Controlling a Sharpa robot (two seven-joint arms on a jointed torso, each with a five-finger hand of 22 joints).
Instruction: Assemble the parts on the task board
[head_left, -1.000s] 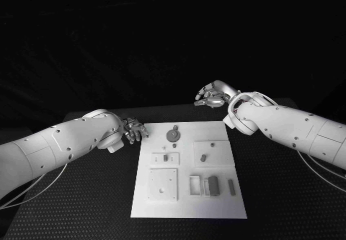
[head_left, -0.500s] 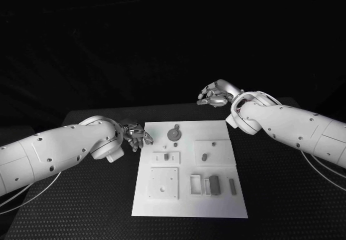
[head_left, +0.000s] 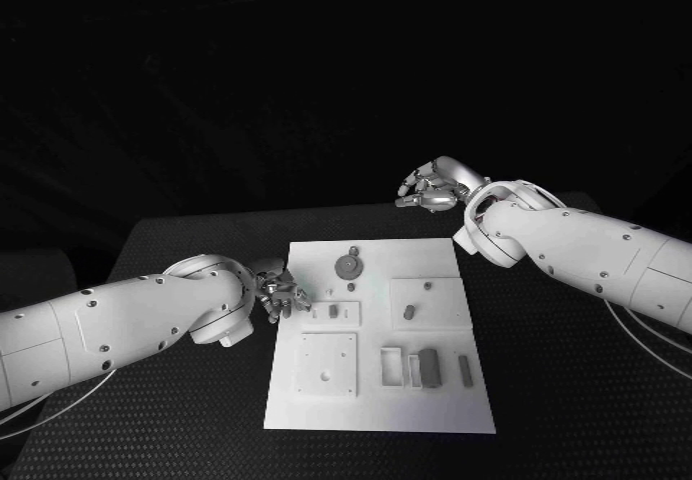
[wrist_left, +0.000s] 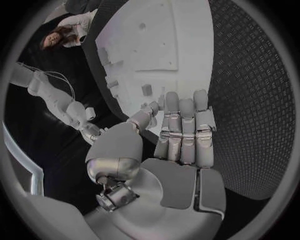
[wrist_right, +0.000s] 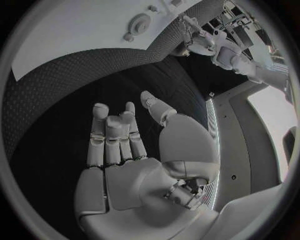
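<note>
The white task board (head_left: 378, 410) lies in the middle of the black table. On it are a round grey part (head_left: 348, 267) at the far end, small grey parts (head_left: 408, 313) in the middle and dark blocks (head_left: 427, 367) nearer me. My left hand (head_left: 278, 293) hovers at the board's left edge, its fingers (wrist_left: 181, 125) nearly closed and most likely holding something. My right hand (head_left: 433, 188) is raised beyond the board's far right corner, fingers (wrist_right: 112, 135) apart and empty. The right wrist view shows the board (wrist_right: 75, 35) and the round part (wrist_right: 139, 22) far from that hand.
A square white plate (head_left: 327, 365) and a small frame (head_left: 391, 367) sit on the board's near half. Black textured table (head_left: 577, 400) surrounds the board on both sides. My left arm (head_left: 130, 325) lies over the table's left part.
My left hand has moved nearer to me along the board's left edge, from beside the round part to beside the middle row. The right hand has stayed almost still.
</note>
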